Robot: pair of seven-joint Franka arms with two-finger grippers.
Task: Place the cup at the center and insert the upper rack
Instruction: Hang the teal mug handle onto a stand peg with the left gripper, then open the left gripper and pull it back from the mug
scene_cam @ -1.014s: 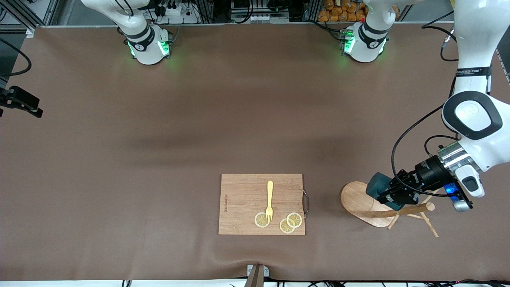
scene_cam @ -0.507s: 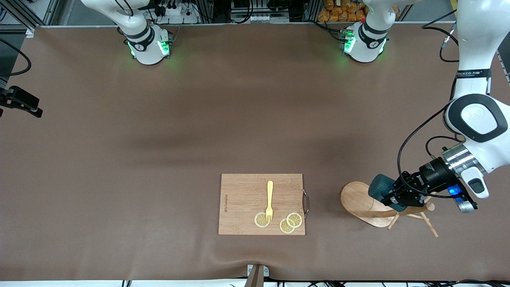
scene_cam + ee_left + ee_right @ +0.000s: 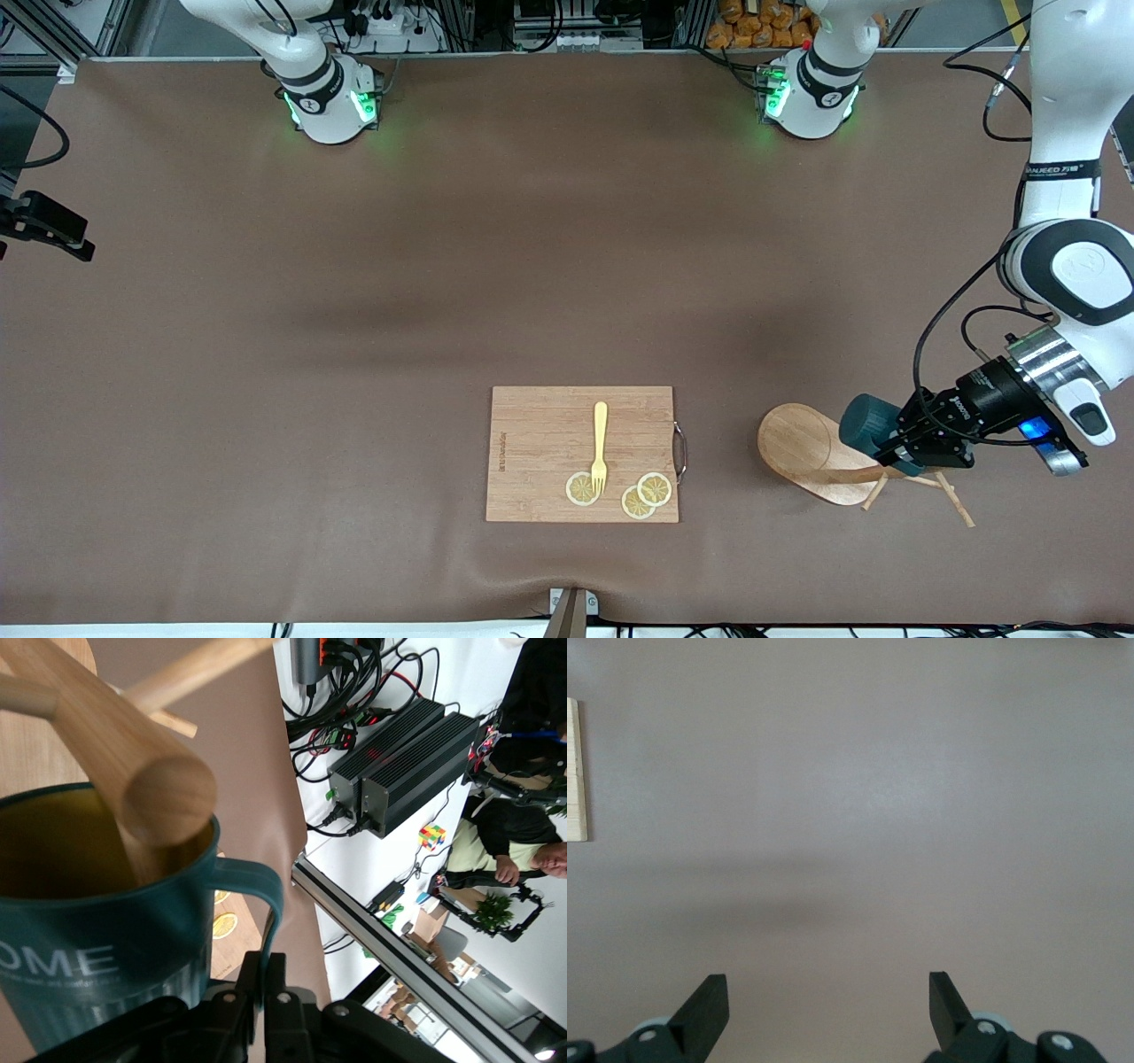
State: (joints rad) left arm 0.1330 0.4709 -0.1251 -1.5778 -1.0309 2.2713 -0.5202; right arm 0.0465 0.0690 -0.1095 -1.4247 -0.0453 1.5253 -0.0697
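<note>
Front view shows the left gripper [image 3: 895,443] with jaws clamped on the cup [image 3: 864,424] at the upper rack [image 3: 824,456], around 4 o'clock on the counter, right gripper [image 3: 828,1005] waiting wide open; next it probably lets go of the cup there.

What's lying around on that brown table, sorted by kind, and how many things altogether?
Cutting board: 1
Fork: 1
Lemon slices: 3
Wooden mug tree: 1
Teal cup, held in the left gripper over the mug tree: 1
Total: 7
</note>
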